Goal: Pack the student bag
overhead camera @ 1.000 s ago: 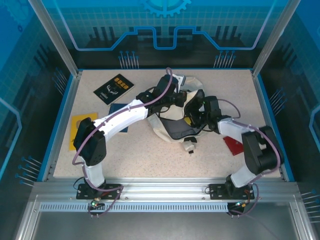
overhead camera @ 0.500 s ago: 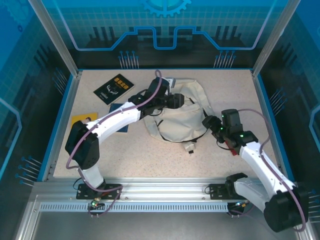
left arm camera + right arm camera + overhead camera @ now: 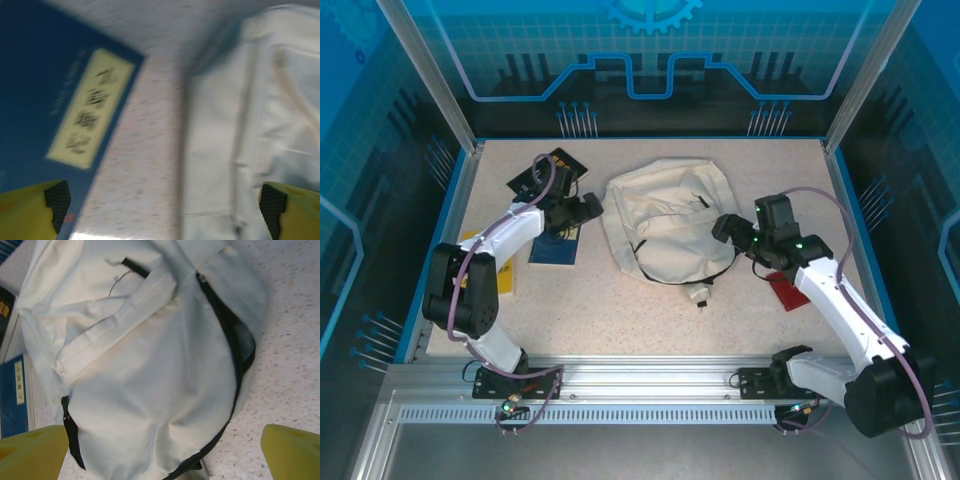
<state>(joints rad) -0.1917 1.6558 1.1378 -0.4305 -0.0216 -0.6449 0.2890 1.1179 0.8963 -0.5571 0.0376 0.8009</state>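
Observation:
The student bag (image 3: 665,225) is a cream-white fabric backpack lying flat in the middle of the table, a thin dark strap across it and a small white tag at its near edge. My left gripper (image 3: 588,207) hovers just left of the bag, open and holding nothing. In the left wrist view its yellow fingertips (image 3: 52,205) stand far apart, with the blue book to the left and the bag (image 3: 260,125) to the right. My right gripper (image 3: 724,228) sits at the bag's right edge, open and holding nothing. The right wrist view looks down on the bag (image 3: 150,365) and its dark zip opening (image 3: 240,345).
A blue book (image 3: 555,246) lies left of the bag, also seen as the blue book (image 3: 50,100) in the left wrist view. A black book (image 3: 545,168) lies at the back left, a yellow item (image 3: 485,262) near the left edge, and a red item (image 3: 788,292) under the right arm.
Both grippers opened and drew away from the bag, the left one going left toward the books, the right one back to the right. The bag settled flat.

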